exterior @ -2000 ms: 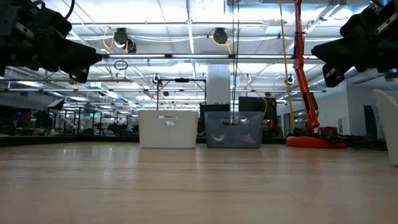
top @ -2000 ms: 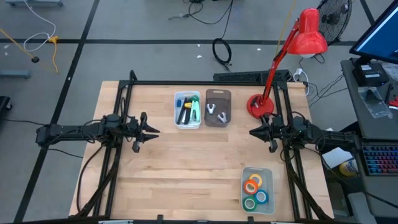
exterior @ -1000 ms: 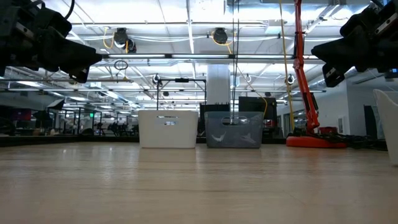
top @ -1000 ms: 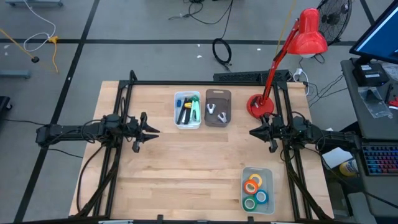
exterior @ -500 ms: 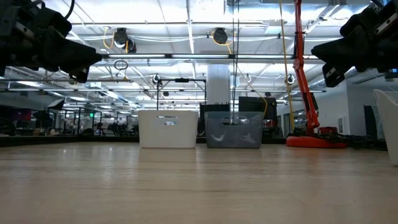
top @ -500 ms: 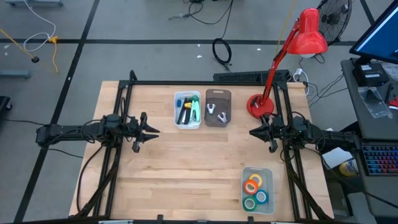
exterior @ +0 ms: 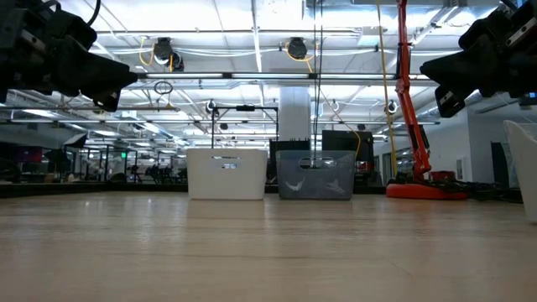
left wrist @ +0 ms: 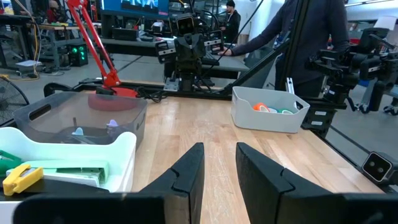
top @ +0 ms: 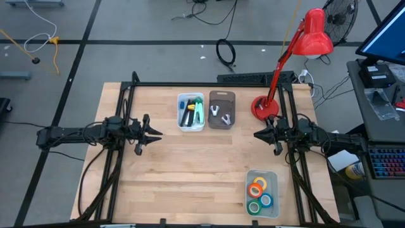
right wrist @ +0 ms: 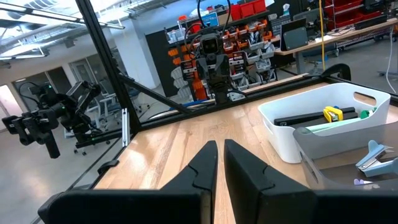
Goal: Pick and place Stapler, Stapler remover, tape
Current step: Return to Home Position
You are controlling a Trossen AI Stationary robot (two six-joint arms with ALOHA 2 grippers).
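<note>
Pale wood desk (top: 190, 168) fills the overhead picture. The tape (top: 258, 189), all four coloured rolls, lies in the gray bin (top: 262, 172) at that picture's lower right. It is well apart from the white bin (top: 180, 114) and the dark bin (top: 222, 94), which stand side by side at the far middle.

I judge the sorting done and the step in hand to be the run home. My left end effector (top: 154, 133) hangs at its own side with its fingers slightly parted and released. The right end effector (top: 258, 135) faces it across the desk, all but clenched on nothing. The next move calls for no grasp, only a settle into rest clear of the bins.

From table height I get just the gray bin's wall, with its contents hidden. The left wrist camera sees orange and green rolls over the rim.
</note>
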